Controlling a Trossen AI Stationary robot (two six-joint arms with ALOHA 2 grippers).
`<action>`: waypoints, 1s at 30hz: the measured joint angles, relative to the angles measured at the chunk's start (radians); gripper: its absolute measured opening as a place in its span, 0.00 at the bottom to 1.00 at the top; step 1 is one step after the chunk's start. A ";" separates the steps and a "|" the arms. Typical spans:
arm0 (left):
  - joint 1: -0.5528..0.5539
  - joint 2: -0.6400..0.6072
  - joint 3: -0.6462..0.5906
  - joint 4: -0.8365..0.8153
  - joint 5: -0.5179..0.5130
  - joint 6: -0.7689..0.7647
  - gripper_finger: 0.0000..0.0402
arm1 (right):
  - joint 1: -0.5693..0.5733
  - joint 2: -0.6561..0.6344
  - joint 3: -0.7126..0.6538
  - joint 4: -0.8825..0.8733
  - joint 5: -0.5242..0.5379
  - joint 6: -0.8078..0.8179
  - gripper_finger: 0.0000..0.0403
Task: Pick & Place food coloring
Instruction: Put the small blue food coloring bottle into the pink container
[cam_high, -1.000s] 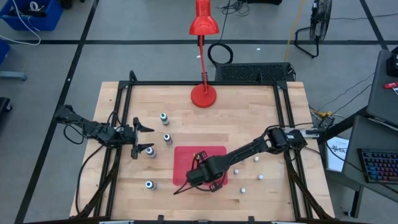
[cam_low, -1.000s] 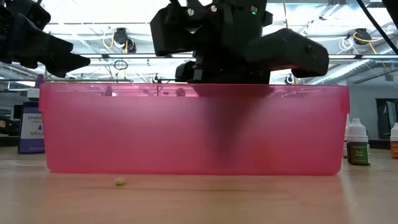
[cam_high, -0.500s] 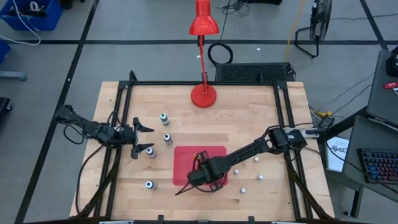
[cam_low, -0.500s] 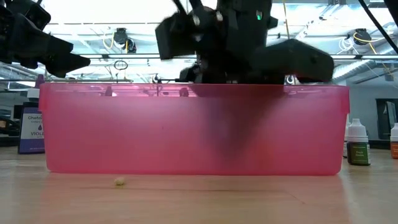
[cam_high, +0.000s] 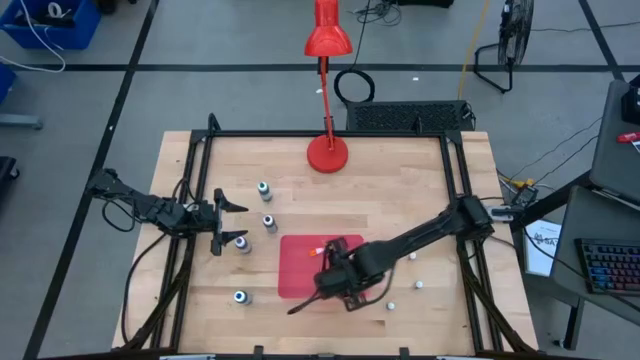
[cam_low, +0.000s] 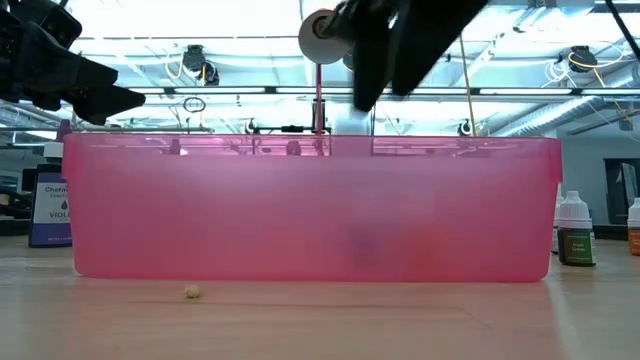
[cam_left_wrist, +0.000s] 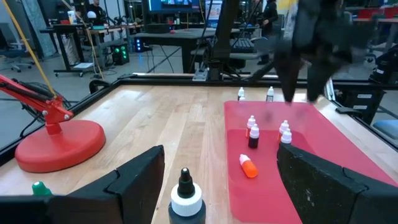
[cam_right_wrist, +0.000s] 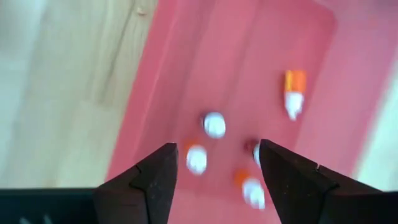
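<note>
Right gripper (cam_right_wrist: 214, 165): fingers spread, holding nothing, poised above red tray (cam_right_wrist: 186, 56). Best lifted straight clear of the tray wall before reaching for loose bottles on the bench (cam_high: 400, 190). Tray contents, directly below gripper: several white-capped food coloring bottles (cam_right_wrist: 214, 124) standing; farther off, one orange-tipped bottle (cam_right_wrist: 293, 92) lying flat. Beyond tray, outboard: small bottles (cam_high: 412, 256) on bare wood. Left gripper (cam_high: 228, 222): open, idle at far side, white-collared bottles (cam_high: 264, 188) just beside.
</note>
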 joint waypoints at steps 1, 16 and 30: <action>0.000 0.000 0.000 0.000 0.000 0.000 0.76 | 0.007 -0.024 0.000 -0.027 0.000 0.034 0.52; 0.000 0.000 0.000 0.000 0.000 0.000 0.76 | 0.156 -0.394 -0.408 -0.176 0.053 0.516 0.52; 0.000 0.000 0.000 0.000 0.000 0.000 0.76 | 0.008 -0.659 -0.902 0.183 0.075 0.424 0.52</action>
